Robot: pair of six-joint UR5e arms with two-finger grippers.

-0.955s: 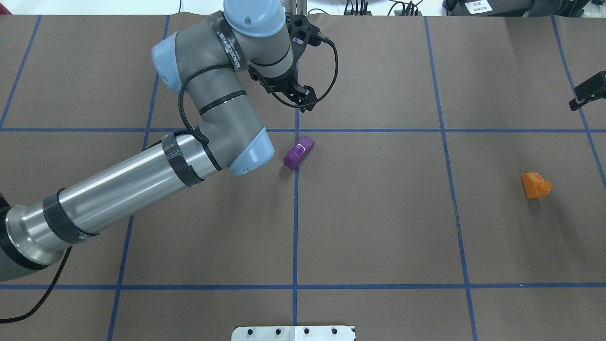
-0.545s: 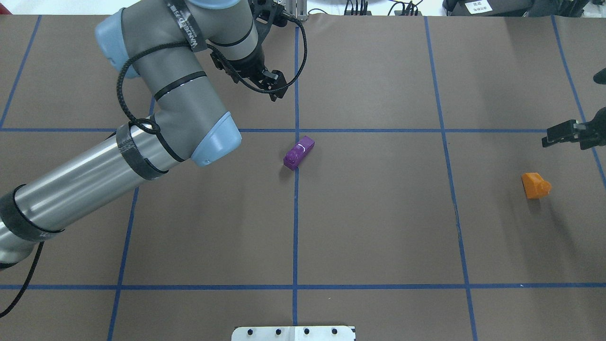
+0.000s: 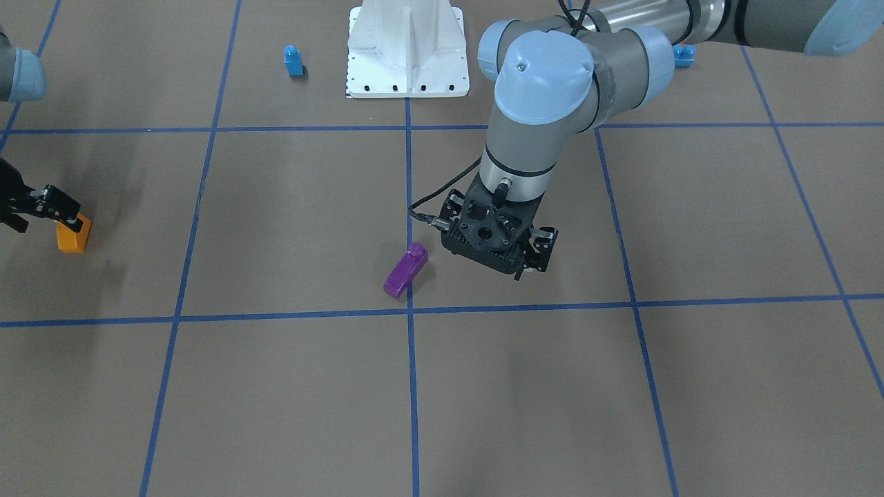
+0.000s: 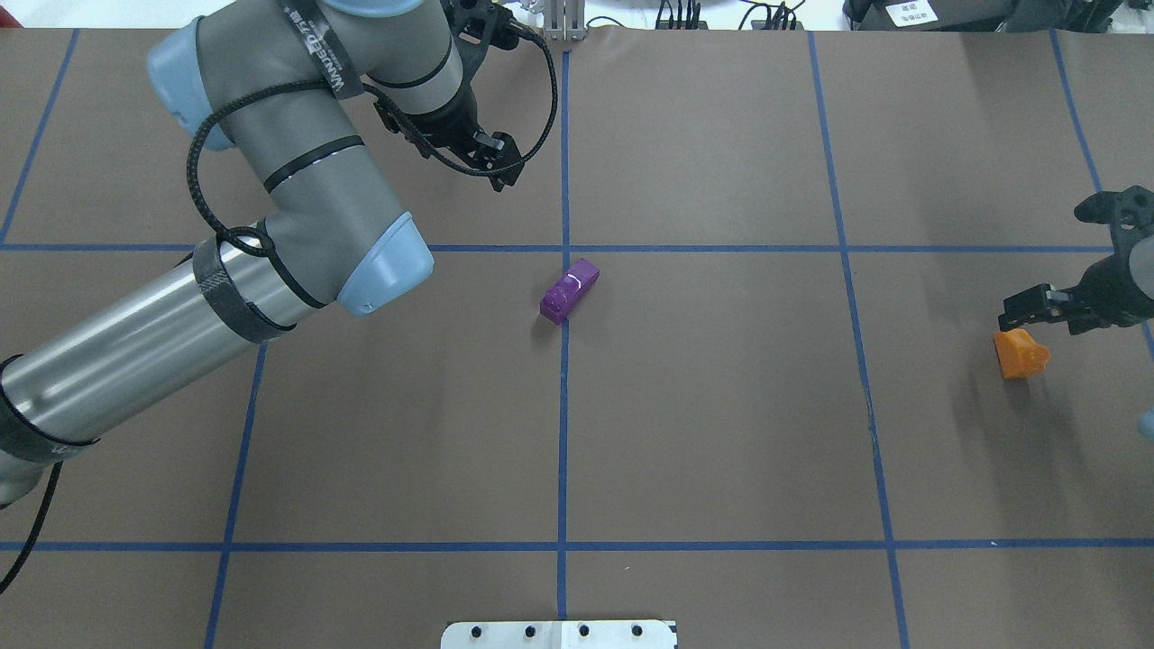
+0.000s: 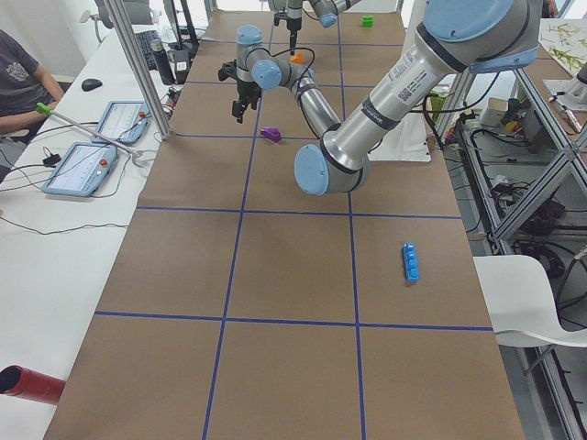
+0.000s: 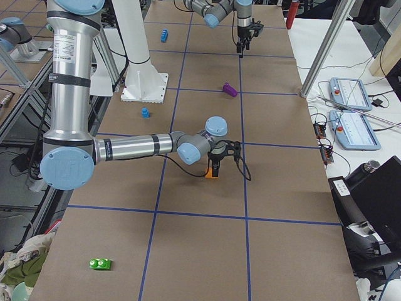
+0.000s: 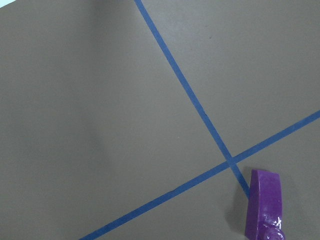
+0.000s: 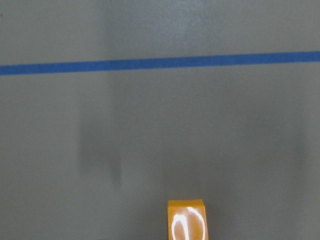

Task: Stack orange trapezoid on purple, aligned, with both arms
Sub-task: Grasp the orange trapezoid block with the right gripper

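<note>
The purple block (image 4: 569, 290) lies on its side on the brown table near the centre tape cross; it also shows in the front view (image 3: 406, 270) and at the lower right of the left wrist view (image 7: 264, 210). My left gripper (image 4: 494, 171) hovers beyond and left of it, apart from it, open and empty. The orange trapezoid (image 4: 1021, 352) stands at the table's right. My right gripper (image 4: 1023, 311) hangs just above its far edge, open and empty. The right wrist view shows the orange block (image 8: 187, 220) at its bottom edge.
A small blue single-stud block (image 3: 293, 60) stands beside the white base (image 3: 407, 48). A long blue brick (image 5: 412, 262) lies on my left side near the base. A green brick (image 6: 100, 264) lies at the table's right end. Blue tape lines grid the table.
My left arm has swung left, taking its gripper farther from the purple block. My right gripper has come in from the right edge to just above the orange trapezoid.
</note>
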